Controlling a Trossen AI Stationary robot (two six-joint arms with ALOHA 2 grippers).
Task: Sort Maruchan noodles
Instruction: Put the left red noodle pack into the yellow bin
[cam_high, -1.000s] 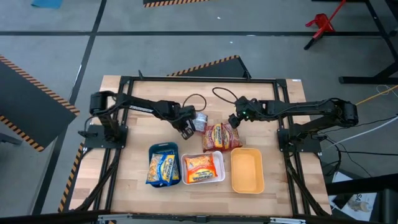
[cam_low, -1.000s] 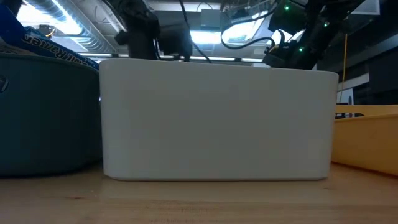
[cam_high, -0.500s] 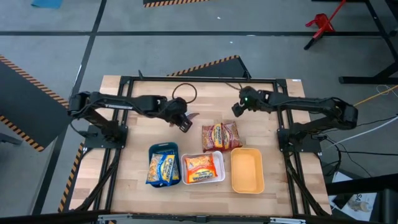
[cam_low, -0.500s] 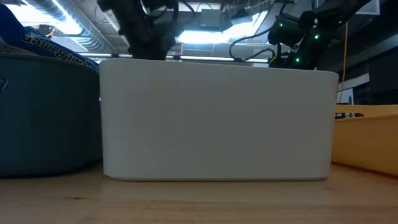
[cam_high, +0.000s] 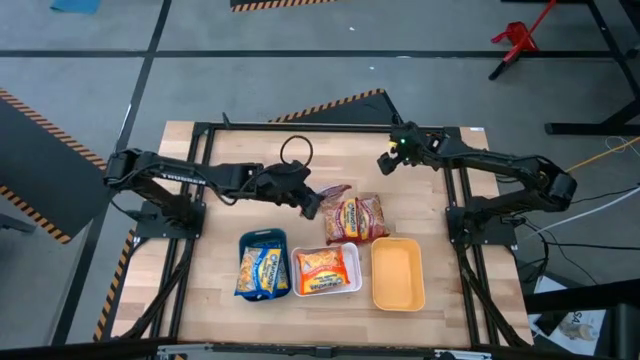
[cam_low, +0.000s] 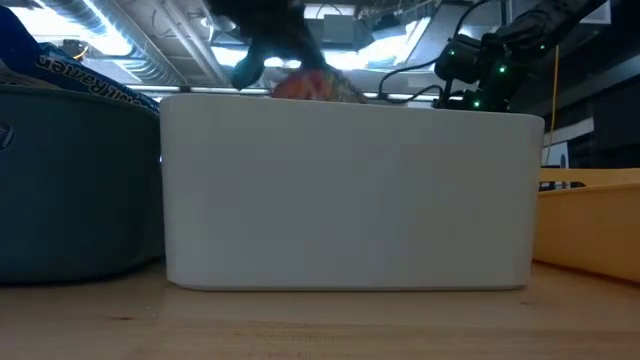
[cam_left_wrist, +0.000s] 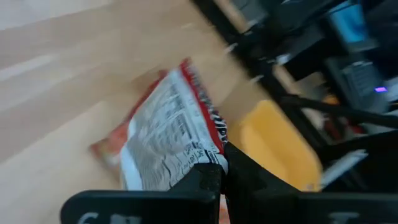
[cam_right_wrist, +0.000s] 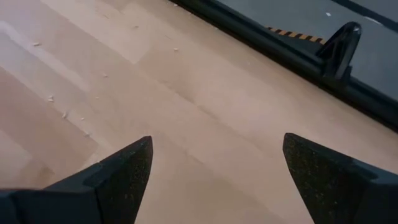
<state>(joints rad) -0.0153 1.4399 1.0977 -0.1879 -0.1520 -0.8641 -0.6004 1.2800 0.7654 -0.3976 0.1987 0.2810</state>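
Observation:
My left gripper (cam_high: 311, 201) is shut on a dark red Maruchan packet (cam_high: 330, 192) above the table's middle. Its white printed back (cam_left_wrist: 165, 134) faces the left wrist camera, and it peeks over the white tray's rim in the low view (cam_low: 312, 86). Two more dark red packets (cam_high: 356, 219) lie flat on the wood just beside it. Blue packets (cam_high: 262, 270) lie in the teal tray (cam_high: 264, 238) and an orange packet (cam_high: 324, 268) in the white tray (cam_high: 352, 285). My right gripper (cam_high: 385, 161) is open and touches nothing over bare wood at the far right (cam_right_wrist: 224, 180). My left gripper pinches the packet's crimped edge near a corner (cam_left_wrist: 210, 154) between its two shut fingers. The fingers come slanting down from the table's left. The packet sticks out beyond the fingertips, tilted, lifted clear of the table.
An empty yellow tray (cam_high: 397, 274) stands at the near right, next to the white tray. The three trays form a row along the near side; in the low view the white tray's wall (cam_low: 350, 200) blocks most of the table. A black frame (cam_high: 320, 127) borders the far edge.
My left gripper has risen and tipped up, drawing a dark red packet off the table and toward the table's right; the packet now hangs clear. My right gripper, still open, has swung toward the far edge.

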